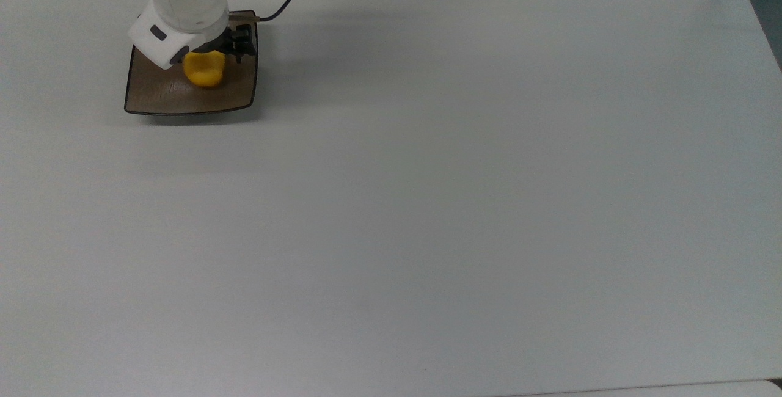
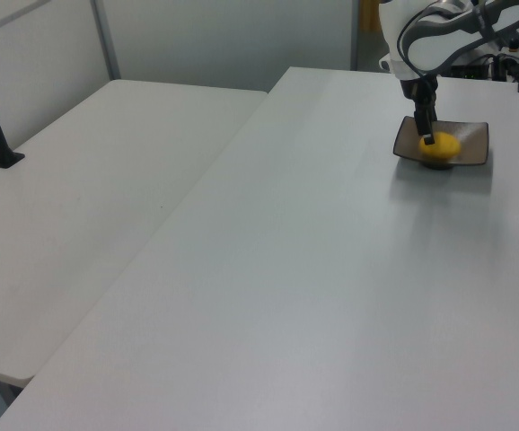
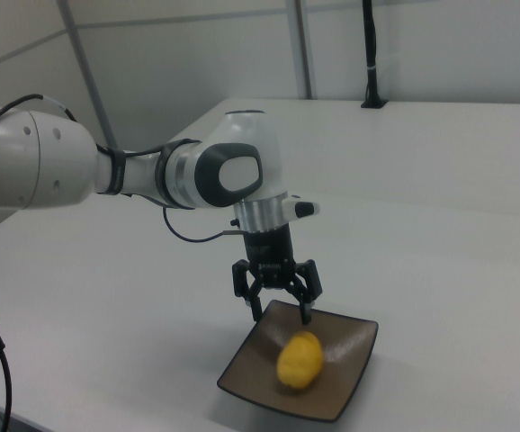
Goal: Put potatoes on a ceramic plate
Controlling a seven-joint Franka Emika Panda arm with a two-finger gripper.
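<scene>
We see the potato (image 3: 300, 360) lying in the shallow middle of the brown ceramic plate (image 3: 354, 378), which sits on the white worktop (image 1: 427, 201). Our pincer (image 3: 280, 313) hangs just above it with fingers spread, gripping nothing.

A: Where does the top view sit?
B: High above, looking straight down on the whole surface (image 1: 427, 201); the ceramic plate (image 1: 235, 94) lies at ten o'clock.
A: The others?
B: The left view looks along the surface from afar, plate (image 2: 471, 135) at two o'clock. The right view sits close and low, sharing that plate (image 3: 354, 346).
</scene>
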